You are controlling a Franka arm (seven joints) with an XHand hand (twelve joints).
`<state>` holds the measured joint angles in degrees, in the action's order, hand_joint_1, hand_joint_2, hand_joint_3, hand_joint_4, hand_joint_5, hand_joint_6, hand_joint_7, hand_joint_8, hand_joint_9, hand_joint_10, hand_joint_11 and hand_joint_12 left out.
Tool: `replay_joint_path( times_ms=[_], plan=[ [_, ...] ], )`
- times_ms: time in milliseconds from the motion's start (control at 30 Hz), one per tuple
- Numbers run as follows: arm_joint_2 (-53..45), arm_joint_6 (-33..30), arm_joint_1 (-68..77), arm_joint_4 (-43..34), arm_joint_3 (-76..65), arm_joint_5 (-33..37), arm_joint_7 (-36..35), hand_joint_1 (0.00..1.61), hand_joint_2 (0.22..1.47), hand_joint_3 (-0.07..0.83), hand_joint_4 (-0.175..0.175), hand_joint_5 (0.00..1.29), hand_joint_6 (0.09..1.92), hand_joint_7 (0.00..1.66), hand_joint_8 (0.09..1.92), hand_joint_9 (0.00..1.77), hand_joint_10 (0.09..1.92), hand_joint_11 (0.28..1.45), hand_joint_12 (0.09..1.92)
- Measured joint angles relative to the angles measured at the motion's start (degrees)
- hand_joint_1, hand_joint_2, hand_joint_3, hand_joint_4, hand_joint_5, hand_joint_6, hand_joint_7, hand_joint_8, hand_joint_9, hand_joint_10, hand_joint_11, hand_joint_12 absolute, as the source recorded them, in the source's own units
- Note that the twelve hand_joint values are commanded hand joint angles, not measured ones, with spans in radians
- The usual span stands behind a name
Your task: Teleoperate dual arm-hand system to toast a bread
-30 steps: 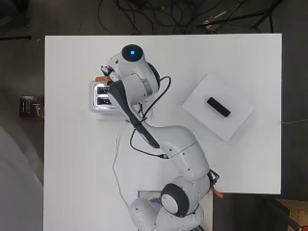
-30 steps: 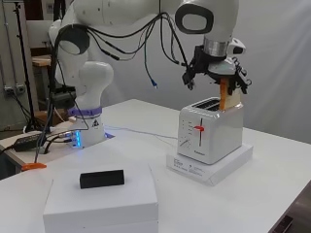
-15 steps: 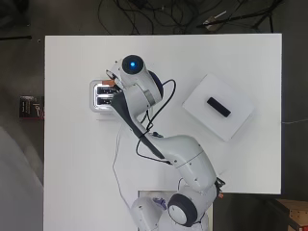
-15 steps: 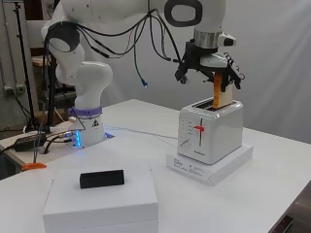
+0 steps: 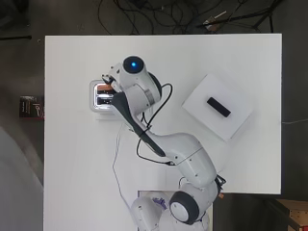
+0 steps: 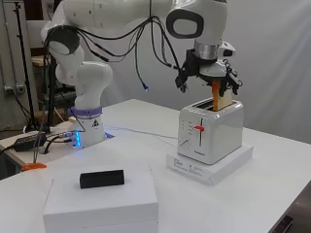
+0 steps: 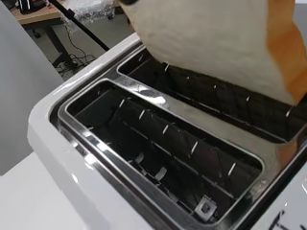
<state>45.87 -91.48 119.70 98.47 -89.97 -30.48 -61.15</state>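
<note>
A white two-slot toaster (image 6: 211,131) with a red lever stands on the table, and shows at the left in the overhead view (image 5: 97,98). My hand (image 6: 208,69) hangs right above it, shut on a slice of bread (image 6: 216,96) with an orange-brown crust. The slice is held upright, its lower edge at the mouth of one slot. In the wrist view the bread (image 7: 216,38) hangs over the far slot (image 7: 240,112), while the near slot (image 7: 158,153) stands dark with nothing in it. From overhead the hand (image 5: 109,78) covers the toaster's right end.
The toaster rests on a flat white base (image 6: 209,167). A white box (image 5: 219,108) with a black block (image 5: 218,107) lies to the right; in the side view the box (image 6: 102,204) is at the front. Cables run past the arm's base (image 6: 90,128).
The hand with the slice has shifted a little sideways over the toaster's slots, and the arm's upper links have swung. The toaster and the box have not moved.
</note>
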Motion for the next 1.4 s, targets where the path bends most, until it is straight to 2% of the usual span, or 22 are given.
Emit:
replay_joint_path(
  times_ms=[133, 267, 400, 567, 767, 933, 967, 1033, 1067, 1100, 1133, 1200, 1300, 1400],
  plan=[
    [0.2, -0.3, -1.1, 1.0, 0.5, -0.2, -0.2, 1.22, 1.19, 0.001, -0.175, 0.65, 1.37, 1.07, 0.92, 1.41, 0.09, 0.67, 0.57],
    [-0.2, 0.9, -1.7, 0.1, 2.8, -1.5, 0.2, 1.22, 1.20, 0.001, -0.175, 0.62, 1.40, 1.03, 0.99, 1.37, 0.09, 0.69, 0.45],
    [-0.3, 1.4, -1.6, -0.2, 2.7, -2.0, 0.7, 1.22, 1.20, 0.000, -0.175, 0.62, 1.39, 1.03, 0.99, 1.39, 0.09, 0.71, 0.43],
    [0.1, 0.4, -1.3, 0.6, 1.3, -1.7, 1.1, 1.22, 1.19, -0.001, -0.175, 0.64, 1.37, 1.06, 0.95, 1.41, 0.09, 0.72, 0.45],
    [0.4, -0.2, -0.5, 0.6, 1.2, -1.2, 0.0, 1.23, 1.18, 0.002, -0.175, 0.66, 1.32, 1.08, 0.93, 1.46, 0.09, 0.67, 0.69],
    [0.4, -0.2, -0.7, 0.4, 1.9, -0.3, 0.3, 1.23, 1.18, 0.001, -0.175, 0.67, 1.32, 1.08, 0.93, 1.43, 0.09, 0.65, 0.70],
    [0.5, -0.2, -0.8, 0.2, 1.9, -0.2, 0.3, 1.22, 1.20, 0.004, -0.175, 0.62, 1.38, 1.03, 1.00, 1.40, 0.09, 0.64, 0.67],
    [0.6, -0.1, -0.7, 0.8, 1.5, 0.4, 0.2, 0.46, 1.07, -0.008, -0.172, 0.22, 0.58, 0.67, 0.44, 1.00, 0.09, 0.58, 0.30],
    [0.7, 0.1, -0.5, 1.0, 1.0, 0.6, 0.2, 0.25, 1.01, -0.008, -0.174, 0.11, 0.30, 0.53, 0.24, 0.80, 0.09, 0.57, 0.17],
    [0.7, 0.6, -0.2, 1.0, 0.4, 0.8, 0.6, 0.13, 0.97, -0.007, -0.175, 0.05, 0.15, 0.44, 0.12, 0.68, 0.09, 0.56, 0.09],
    [0.7, 1.1, 0.0, 0.6, -0.2, 1.2, 1.2, 0.07, 0.95, -0.007, -0.172, 0.03, 0.09, 0.38, 0.09, 0.59, 0.09, 0.54, 0.09],
    [0.8, 1.9, 0.1, -0.3, -1.2, 1.7, 2.4, 0.01, 0.93, -0.008, -0.158, 0.04, 0.09, 0.27, 0.09, 0.45, 0.09, 0.47, 0.09],
    [1.1, -0.2, -2.5, 0.5, -1.4, 1.7, 4.7, 0.02, 0.93, -0.001, -0.136, 0.11, 0.09, 0.23, 0.09, 0.37, 0.09, 0.41, 0.09],
    [1.1, -2.2, -5.7, 2.7, -1.5, 0.0, 12.8, 0.03, 0.95, 0.006, -0.093, 0.14, 0.09, 0.20, 0.09, 0.30, 0.09, 0.38, 0.09]
  ],
)
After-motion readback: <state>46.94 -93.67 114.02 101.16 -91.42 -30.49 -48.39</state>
